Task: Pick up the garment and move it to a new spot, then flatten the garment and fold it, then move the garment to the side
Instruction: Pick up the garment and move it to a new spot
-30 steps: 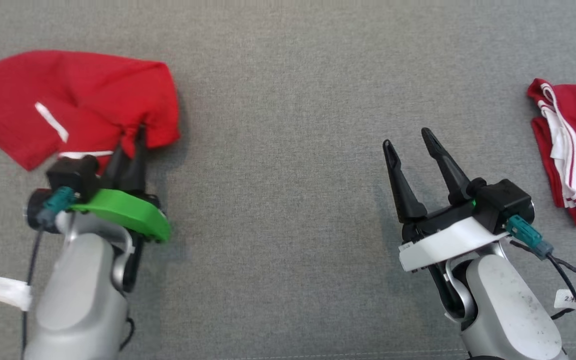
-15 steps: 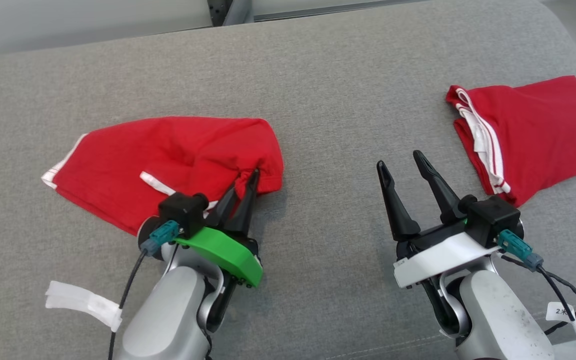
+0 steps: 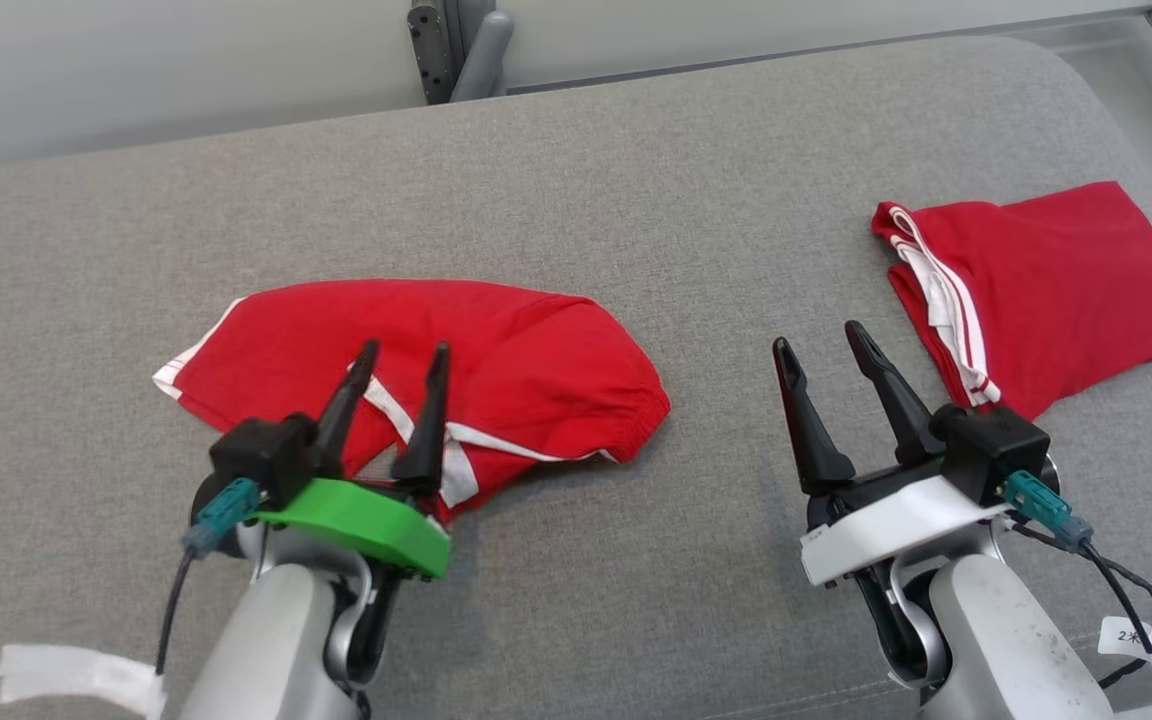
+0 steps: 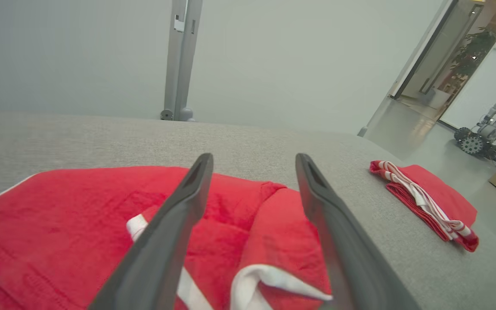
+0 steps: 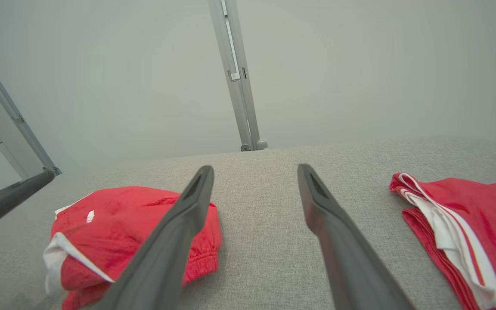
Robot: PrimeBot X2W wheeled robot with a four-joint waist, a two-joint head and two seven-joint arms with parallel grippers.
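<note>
Your left tool gapes open over a crumpled red garment trimmed white; your right tool is open above the woven grey surface.

On padded surface: crumpled garment left of centre, folded garment far right, well apart. Over near edge of crumpled garment, left gripper, fingers pointing away from robot. Over bare surface between both garments, right gripper — nearer folded garment, just beside its near-left corner. Behind surface's far edge, slightly left of centre: metal post.
</note>
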